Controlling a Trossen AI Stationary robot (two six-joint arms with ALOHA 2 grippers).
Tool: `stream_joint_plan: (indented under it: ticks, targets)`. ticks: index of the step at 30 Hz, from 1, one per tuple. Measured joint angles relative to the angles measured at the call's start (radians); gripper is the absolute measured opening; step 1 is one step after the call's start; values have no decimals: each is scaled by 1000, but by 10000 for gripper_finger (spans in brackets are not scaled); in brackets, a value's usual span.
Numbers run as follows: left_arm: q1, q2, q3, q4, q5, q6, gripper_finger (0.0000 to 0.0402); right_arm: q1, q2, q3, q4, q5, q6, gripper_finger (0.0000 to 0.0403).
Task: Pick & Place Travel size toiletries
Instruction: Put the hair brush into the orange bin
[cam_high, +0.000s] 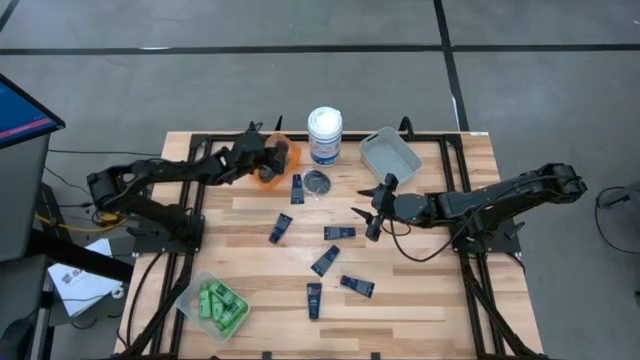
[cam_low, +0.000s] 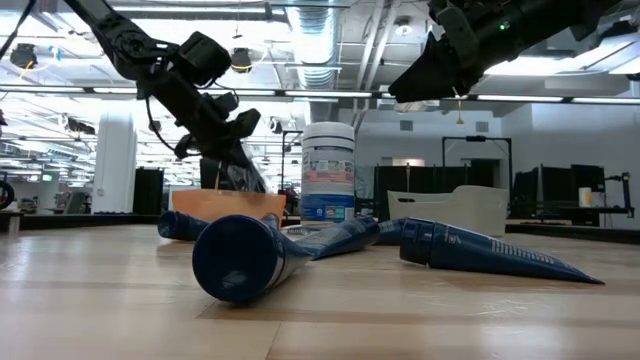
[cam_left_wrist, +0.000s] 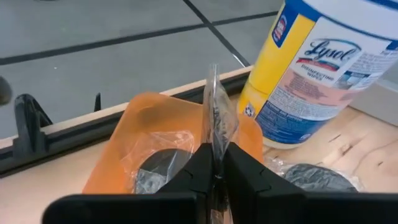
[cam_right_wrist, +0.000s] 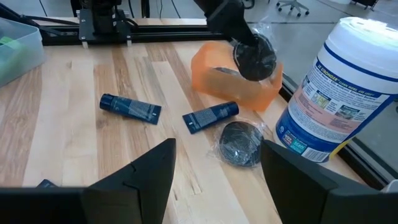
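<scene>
Orange bin (cam_high: 272, 165) at the table's far edge — left gripper (cam_right_wrist: 239, 38) hangs above it, fingers pinched on the clear wrap of a round dark pot (cam_right_wrist: 255, 58). Second wrapped pot (cam_high: 316, 182) lies on the wood beside the white wipes tub (cam_high: 324, 134). Right gripper (cam_high: 378, 205) hovers mid-table, jaws wide, empty. Navy tubes (cam_high: 326, 259) scattered on the boards; green bottles (cam_high: 221, 303) in the clear bin (cam_high: 190, 295), near corner.
</scene>
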Motion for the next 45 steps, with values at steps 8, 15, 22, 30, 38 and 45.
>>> stream_joint_plan:
  ticks: [8,15,22,30,38,45]
  targets:
    - [12,9,0,6,0,0,62,1,0,0,0,-2,-1,225]
    - [12,9,0,7,43,-2,120,1,0,0,0,-2,-3,225]
    - [12,9,0,7,7,49,195,1,0,0,-2,-3,-3,225]
    - [12,9,0,8,37,1,274,1,0,0,-16,-3,-2,225]
    - [12,9,0,5,68,-9,289,1,0,0,-16,-3,0,225]
    - [12,9,0,-21,121,-5,290,1,0,0,-16,-3,0,225]
